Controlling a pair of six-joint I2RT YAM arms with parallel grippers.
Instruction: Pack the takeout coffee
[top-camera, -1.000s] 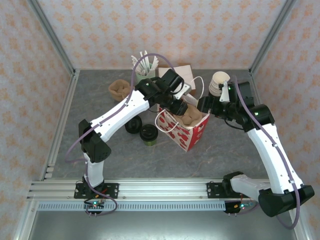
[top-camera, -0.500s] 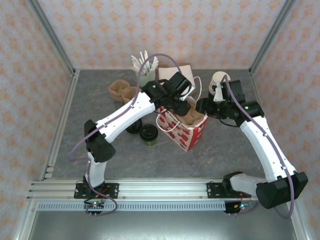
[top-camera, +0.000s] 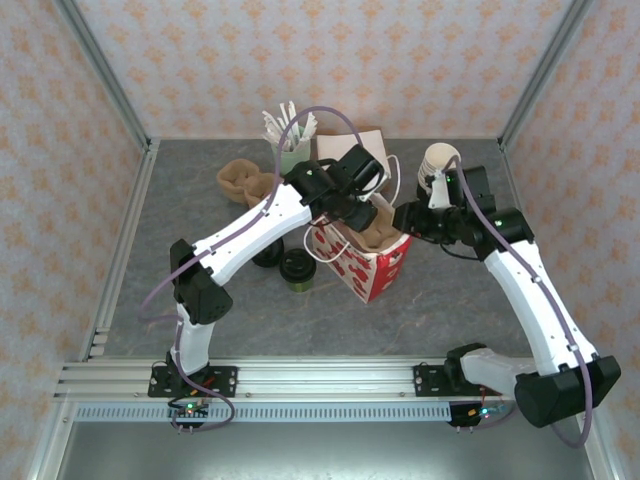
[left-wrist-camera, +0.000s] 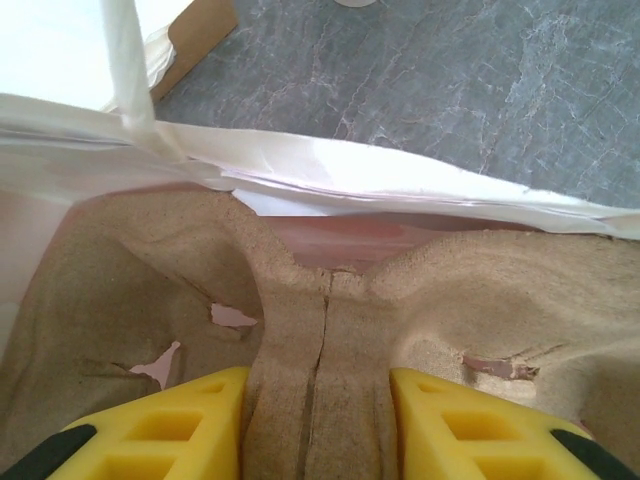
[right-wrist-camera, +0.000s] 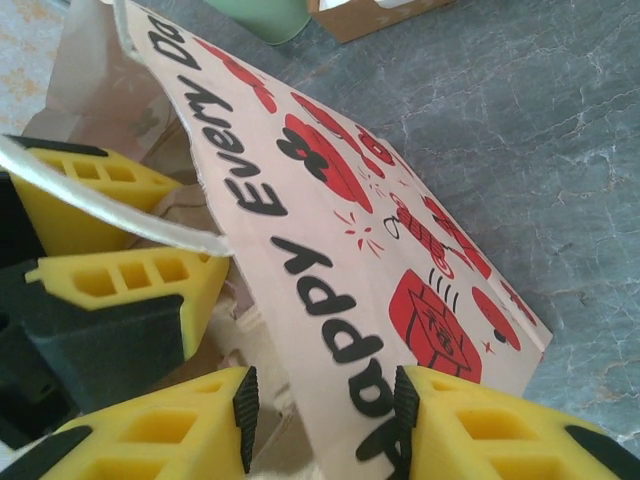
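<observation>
The coffee (top-camera: 297, 268) stands upright on the tabletop (top-camera: 450, 300), at 9 o'clock from the bag (top-camera: 370, 270). I judge it light, thin-walled and spill-prone: grip its green side gently and keep it upright. The left pincer (left-wrist-camera: 320, 405) clamps the carrier (left-wrist-camera: 320, 300) inside the bag; the right pincer (right-wrist-camera: 320, 410) is still part open around the bag's wall. Since a second ago the left arm (top-camera: 250, 225) has barely moved over the bag; the coffee stayed put.

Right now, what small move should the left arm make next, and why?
Probably lower the pulp cup carrier deeper into the red-and-white bag: the left jaws pinch its middle ridge inside the rim, the right jaws are still part open around the bag's wall, and the takeout coffee stands outside.
</observation>
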